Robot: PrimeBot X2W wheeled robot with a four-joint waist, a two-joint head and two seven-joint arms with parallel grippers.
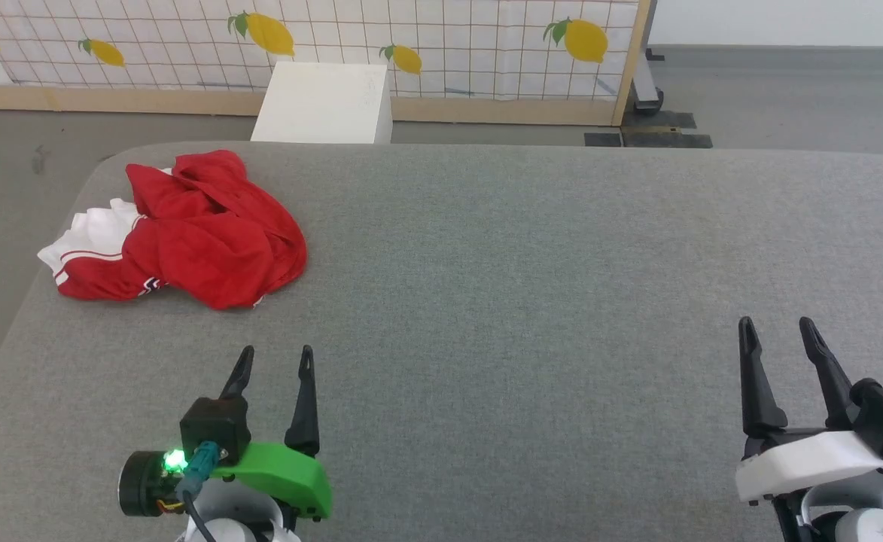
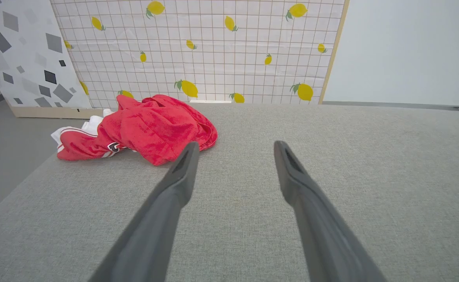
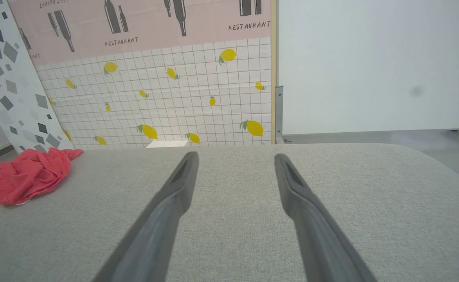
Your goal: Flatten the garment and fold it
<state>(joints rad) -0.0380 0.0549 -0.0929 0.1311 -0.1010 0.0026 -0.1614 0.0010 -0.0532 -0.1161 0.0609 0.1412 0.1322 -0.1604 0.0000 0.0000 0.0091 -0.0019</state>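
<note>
The left gripper [image 1: 275, 359] sits at the lower left of the head view, jaws spread, fingers pointing up. The right gripper [image 1: 778, 330] sits at the lower right, likewise spread.

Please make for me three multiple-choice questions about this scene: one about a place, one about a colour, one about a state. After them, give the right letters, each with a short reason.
1. Where on the grey padded table does the red jersey lie?
A. in the middle
B. in the far left part
C. at the near right edge

2. Which colour is the cover behind the left gripper?
A. white
B. blue
C. green

3. In what state is the red jersey?
A. crumpled in a heap
B. spread flat
C. folded in a neat square

Right letters:
1 B: the head view shows it by the table's far left edge, ahead of the left gripper.
2 C: that cover is bright green, while the one at the right gripper is white.
3 A: the cloth is bunched up, with some white inside showing.
</note>
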